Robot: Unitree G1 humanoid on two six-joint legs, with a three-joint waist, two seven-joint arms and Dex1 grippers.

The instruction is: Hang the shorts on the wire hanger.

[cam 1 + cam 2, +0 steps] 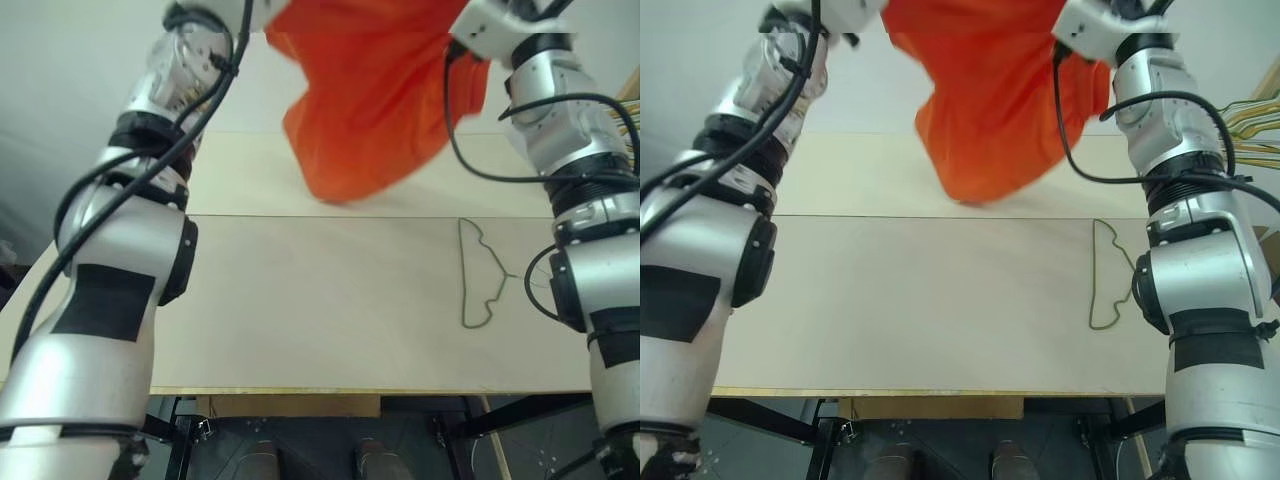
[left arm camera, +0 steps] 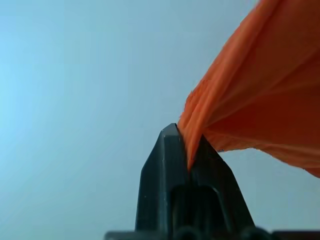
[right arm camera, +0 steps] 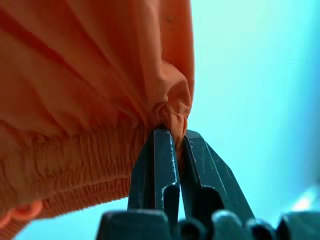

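Hanging in the air above the far part of the table (image 1: 300,330), the shorts (image 1: 370,100) are drooping between my two raised arms, their lowest fold reaching down near the seam that is crossing the tabletop, though I cannot tell whether it is touching the surface. I am pinching one bunched edge of the orange cloth in my left tool (image 2: 189,150), whose black fingers (image 2: 160,170) are pressed together on the fabric so that it is fanning out from the tips. I am clamping my right tool (image 3: 177,140) on the gathered elastic waistband at its puckered corner, the two fingers closed on it with cloth squeezed between them. Both tools are pointing upward and away from me, with the fabric spreading between them.

Lying flat on the near half of the table, toward my right side, the hanger (image 1: 478,275) is resting well apart from the shorts, its thin grey-green wire showing against the pale wood, just beside my right forearm. Sitting at the far right edge of the scene, a bunch of gold wire hangers (image 1: 1255,125) is poking in behind my right arm.
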